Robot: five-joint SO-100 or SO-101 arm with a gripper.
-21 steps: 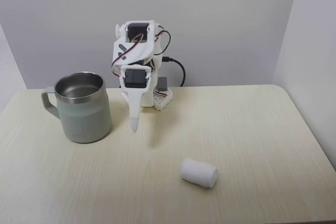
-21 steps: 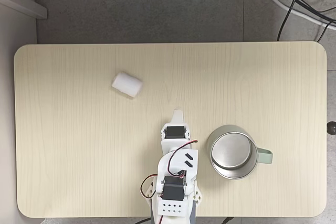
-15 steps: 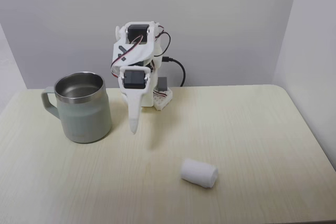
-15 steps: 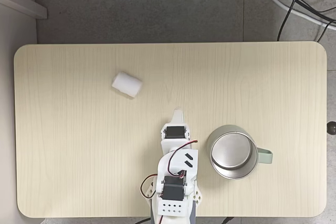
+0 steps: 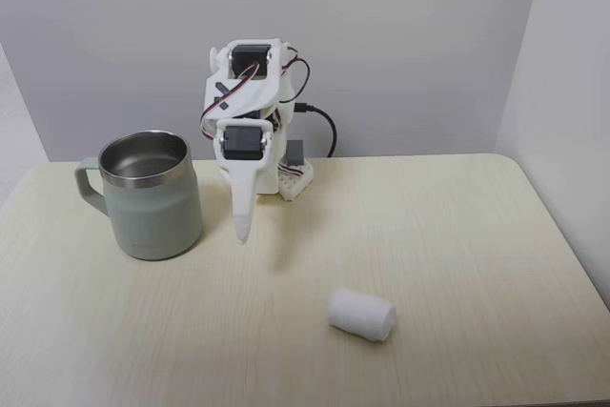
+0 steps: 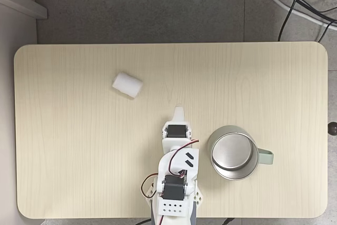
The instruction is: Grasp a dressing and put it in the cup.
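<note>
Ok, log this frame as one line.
phase: pre-grasp | gripper: shut, empty, above table | small white gauze roll: lying on table, untouched | pale green steel-lined mug: upright, empty

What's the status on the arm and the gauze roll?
Gripper shut, empty, tip down near the base. Gauze roll lying loose on the table, untouched. Mug upright, empty. Path clear.
</note>
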